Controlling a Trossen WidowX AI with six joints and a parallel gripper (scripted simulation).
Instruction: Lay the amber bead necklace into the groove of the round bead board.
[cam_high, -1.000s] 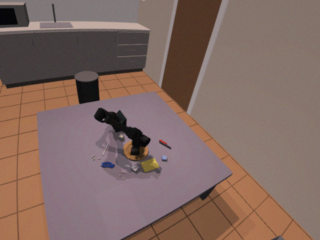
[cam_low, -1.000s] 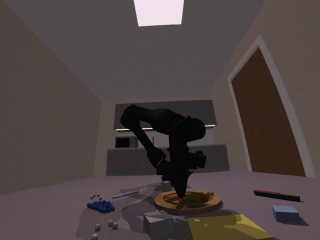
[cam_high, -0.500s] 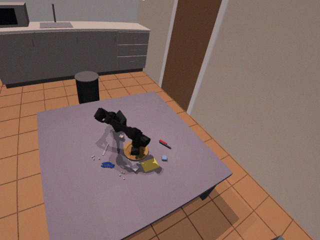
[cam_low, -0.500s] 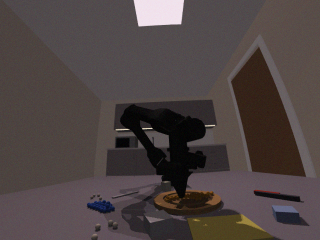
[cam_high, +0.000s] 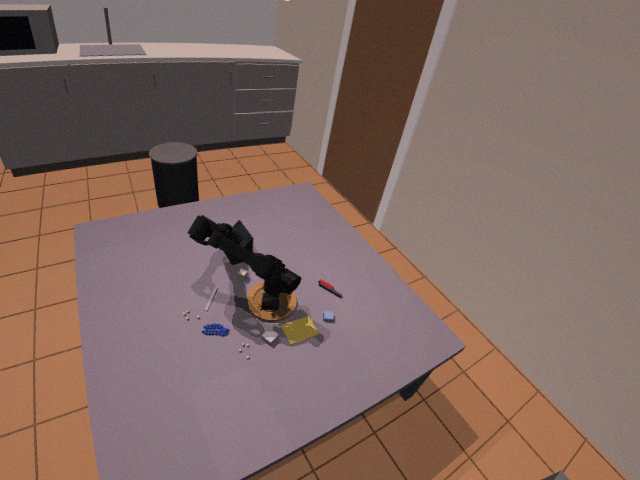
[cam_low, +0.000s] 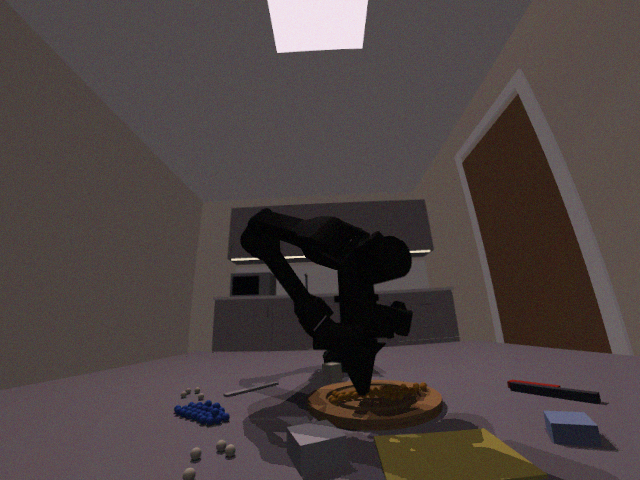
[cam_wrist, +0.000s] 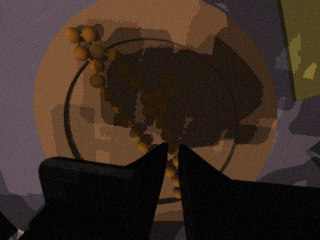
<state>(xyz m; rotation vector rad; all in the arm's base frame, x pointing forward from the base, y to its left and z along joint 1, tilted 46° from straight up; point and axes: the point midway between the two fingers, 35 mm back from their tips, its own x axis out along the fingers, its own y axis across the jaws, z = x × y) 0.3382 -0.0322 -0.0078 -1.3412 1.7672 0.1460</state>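
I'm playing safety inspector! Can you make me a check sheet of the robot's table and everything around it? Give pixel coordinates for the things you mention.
Surface: purplish-grey table (cam_high: 170, 403) (cam_low: 129, 369).
Bead board: round, wooden (cam_high: 292, 310) (cam_low: 330, 413) (cam_wrist: 50, 100), flat on the table.
Amber necklace: bunched on the board (cam_low: 423, 386) (cam_wrist: 97, 80), not laid neatly round the groove.
Clutter: blue beads (cam_high: 215, 329) (cam_low: 202, 412), loose pale beads, a yellow sheet (cam_high: 299, 330) (cam_low: 454, 452) (cam_wrist: 304, 45), a light-blue block (cam_high: 328, 316) (cam_low: 572, 428), a red-and-black tool (cam_high: 329, 288) (cam_low: 553, 391).
End effector: (cam_low: 363, 392) (cam_wrist: 173, 146) down at the board, fingers nearly together; a grip on beads can't be confirmed.
Cables: nothing seen.
Surroundings: dark bin (cam_high: 175, 178), grey cabinets (cam_high: 113, 108) (cam_low: 242, 325), brown door (cam_high: 382, 98) (cam_low: 542, 232).
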